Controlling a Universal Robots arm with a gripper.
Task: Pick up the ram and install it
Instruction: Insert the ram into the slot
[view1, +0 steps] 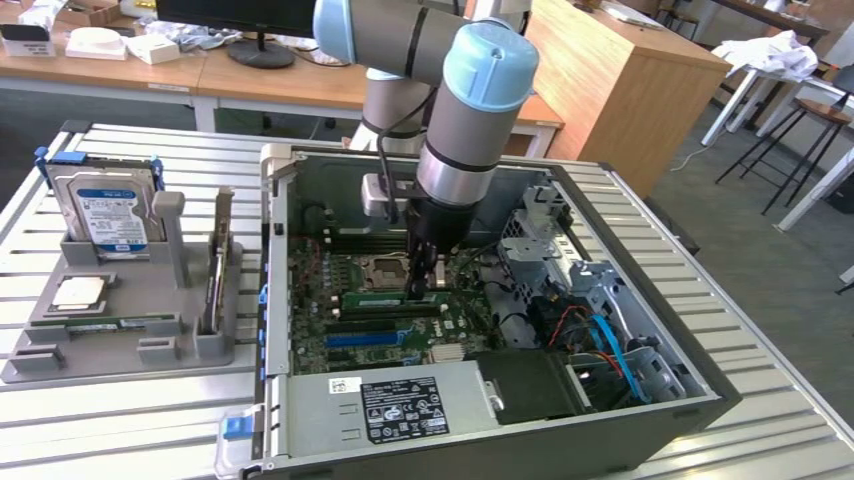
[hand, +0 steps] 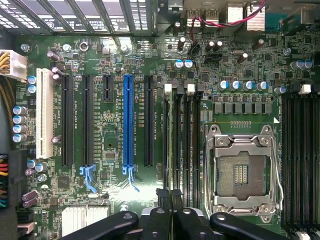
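Beside the socket (view1: 387, 268), ram (view1: 374, 298) on edge, lengthwise along slots (hand: 185, 140), closed gripper (view1: 424, 292) above

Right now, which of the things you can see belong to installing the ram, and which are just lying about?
Part of the job:
the ram, standing in a motherboard slot
the gripper, shut on it
the open computer case

Just lying about:
the hard drive and the processor chip, both in the grey tray at the exterior view's left
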